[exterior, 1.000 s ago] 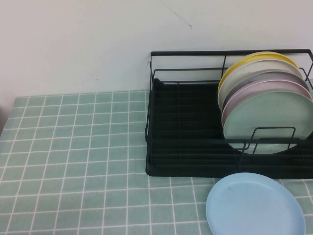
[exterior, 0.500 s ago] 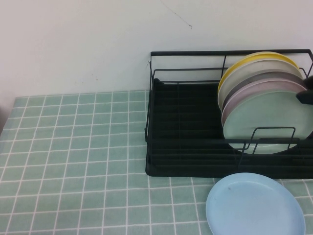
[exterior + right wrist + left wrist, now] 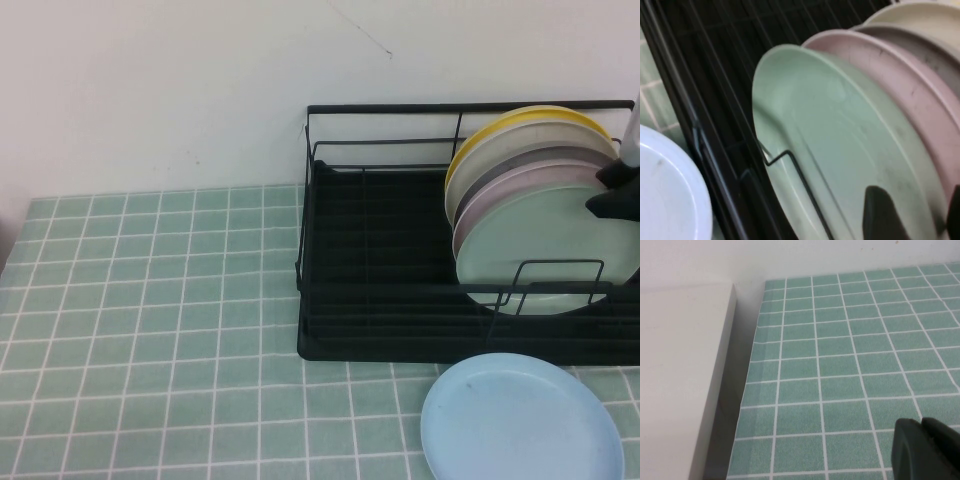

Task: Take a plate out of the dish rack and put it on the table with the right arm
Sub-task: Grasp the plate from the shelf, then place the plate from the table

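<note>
The pale mint-green plate [image 3: 545, 245] stands upright at the front of a row of plates in the black dish rack [image 3: 380, 250]. My right gripper [image 3: 612, 197] is at the plate's upper right rim. In the right wrist view the gripper [image 3: 917, 215] is open. One finger [image 3: 880, 215] is in front of the mint plate's [image 3: 840, 140] face, the other is at the pink plate's [image 3: 900, 75] side. My left gripper [image 3: 921, 424] is shut and empty, low over the checked table [image 3: 840, 340] and out of the high view.
A light blue plate [image 3: 522, 420] lies flat on the table [image 3: 150, 300] just in front of the rack. Pink, grey, cream and yellow plates stand behind the mint one. A wall rises behind the rack. A white ledge [image 3: 680, 365] borders the table's left edge.
My right gripper has come into the high view from the right edge and moved up to the mint plate's upper right rim. The plates have not moved.
</note>
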Robot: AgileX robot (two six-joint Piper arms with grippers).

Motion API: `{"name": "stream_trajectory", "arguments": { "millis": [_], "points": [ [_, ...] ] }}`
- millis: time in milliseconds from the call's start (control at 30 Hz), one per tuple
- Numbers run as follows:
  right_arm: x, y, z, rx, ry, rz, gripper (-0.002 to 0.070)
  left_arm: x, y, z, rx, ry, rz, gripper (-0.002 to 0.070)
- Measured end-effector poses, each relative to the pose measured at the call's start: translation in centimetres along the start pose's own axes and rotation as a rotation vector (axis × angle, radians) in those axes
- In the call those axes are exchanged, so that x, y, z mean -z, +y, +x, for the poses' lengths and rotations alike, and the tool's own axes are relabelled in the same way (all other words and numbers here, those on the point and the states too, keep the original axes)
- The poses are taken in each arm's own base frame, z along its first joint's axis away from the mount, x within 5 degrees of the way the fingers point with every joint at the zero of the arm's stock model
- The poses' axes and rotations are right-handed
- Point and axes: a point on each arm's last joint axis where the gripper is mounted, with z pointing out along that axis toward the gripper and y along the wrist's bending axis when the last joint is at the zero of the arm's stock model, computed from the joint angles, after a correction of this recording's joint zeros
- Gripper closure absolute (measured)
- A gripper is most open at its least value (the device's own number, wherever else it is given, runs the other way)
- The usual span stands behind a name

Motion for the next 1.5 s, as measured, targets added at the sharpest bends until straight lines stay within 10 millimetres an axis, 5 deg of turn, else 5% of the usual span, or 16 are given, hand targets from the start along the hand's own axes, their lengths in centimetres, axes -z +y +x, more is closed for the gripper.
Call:
{"name": "stream_trajectory", "arguments": {
  "millis": [733, 933, 1033, 1233, 1500],
  "points": [
    [-3.2, -1.3, 2.1, 0.032, 0.055, 0.045, 0.0399, 0.0, 0.0, 0.0, 0.000, 0.000, 0.000, 0.0678],
    [-3.1, -1.5, 2.0, 0.039, 0.053, 0.055, 0.0582, 0.0, 0.0, 0.0, 0.000, 0.000, 0.000, 0.0678],
    [-2.7, -1.4, 1.8, 0.044, 0.057, 0.057, 0.0582, 0.0, 0.0, 0.0, 0.000, 0.000, 0.000, 0.0678],
    [2.1, -0.8, -0.6, 0.014, 0.048, 0.153, 0.0582, 0.0, 0.0, 0.0, 0.000, 0.000, 0.000, 0.0678],
    [12.1, 2.4, -4.7, -0.152, -0.054, 0.340, 0.0589, 0.0, 0.0, 0.0, 0.000, 0.000, 0.000, 0.0678]
  ]
}}
